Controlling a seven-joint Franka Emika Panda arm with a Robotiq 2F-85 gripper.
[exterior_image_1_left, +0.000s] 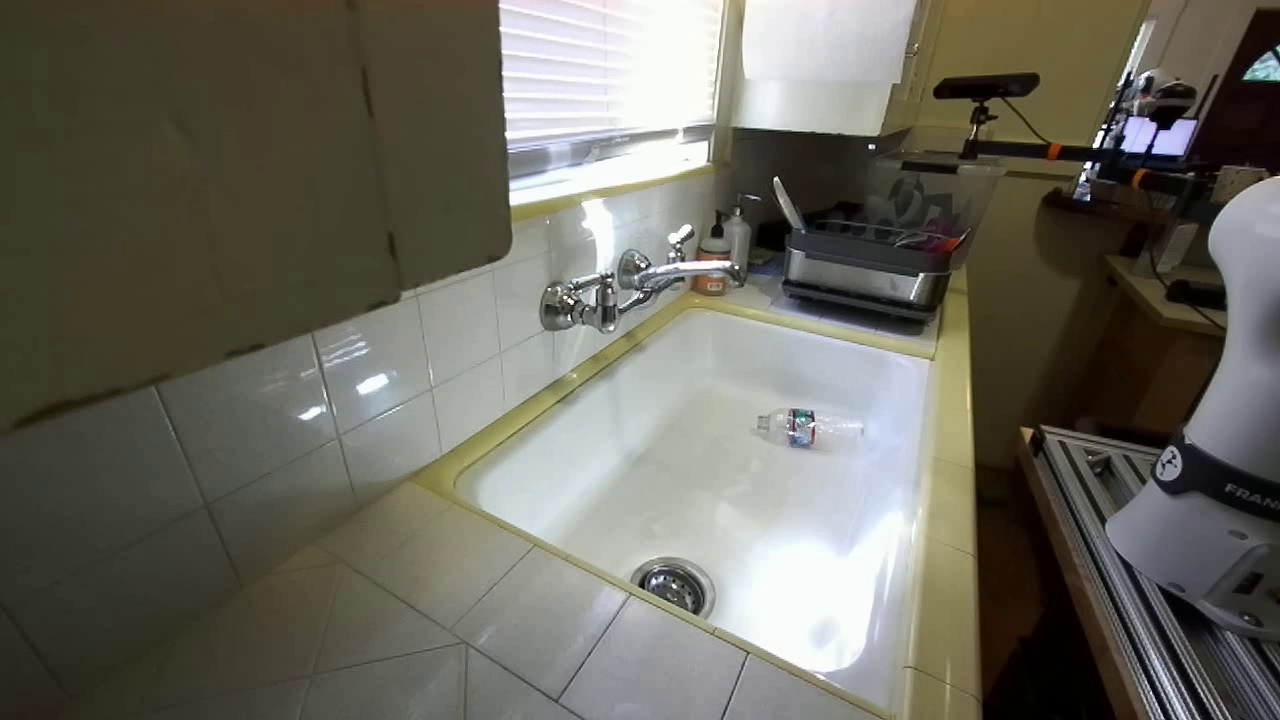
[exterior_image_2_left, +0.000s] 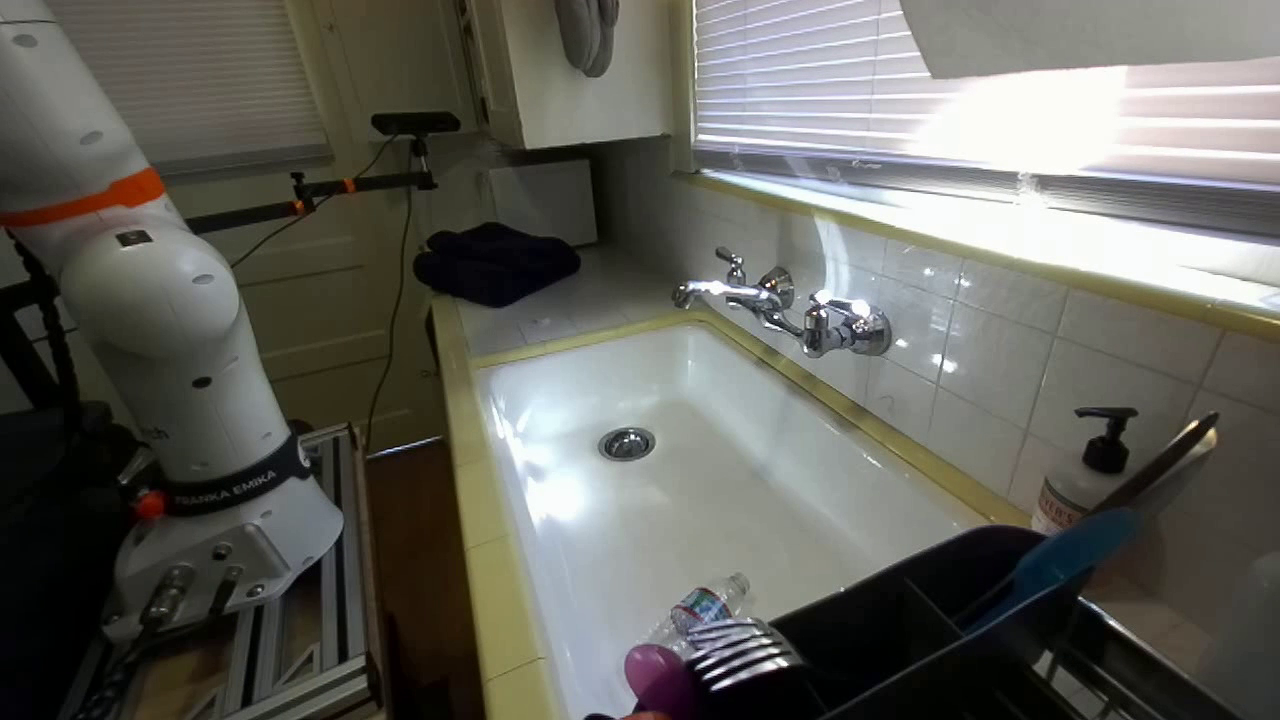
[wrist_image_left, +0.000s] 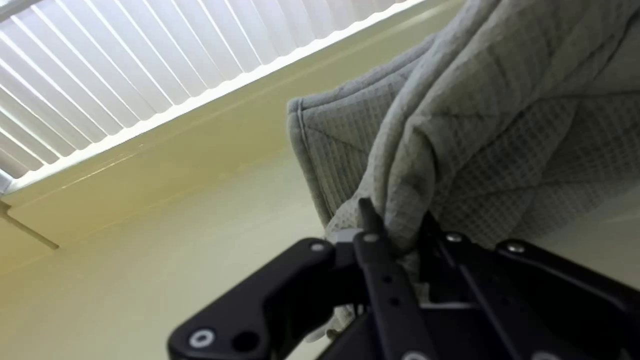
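Observation:
My gripper (wrist_image_left: 399, 227) is shut on a grey waffle-weave cloth (wrist_image_left: 470, 105), seen in the wrist view. A bunched fold is pinched between the dark fingers, and the rest spreads loosely up and to the right. One hemmed corner sticks out to the left. Behind the cloth are a pale wall and a yellow frame (wrist_image_left: 210, 155) under white blinds (wrist_image_left: 130, 65). Neither exterior view shows the gripper. At the top edge of an exterior view hangs a rounded grey shape (exterior_image_2_left: 588, 35); I cannot tell whether it belongs to this cloth.
A white sink (exterior_image_1_left: 640, 480) holds a clear plastic bottle (exterior_image_1_left: 801, 428) lying on its side. Above it, a chrome faucet (exterior_image_1_left: 690, 270) juts from the tiled wall. A dish rack (exterior_image_1_left: 868, 275) and soap bottles (exterior_image_1_left: 713, 262) stand beyond. Dark folded cloth (exterior_image_2_left: 495, 262) lies on the far counter.

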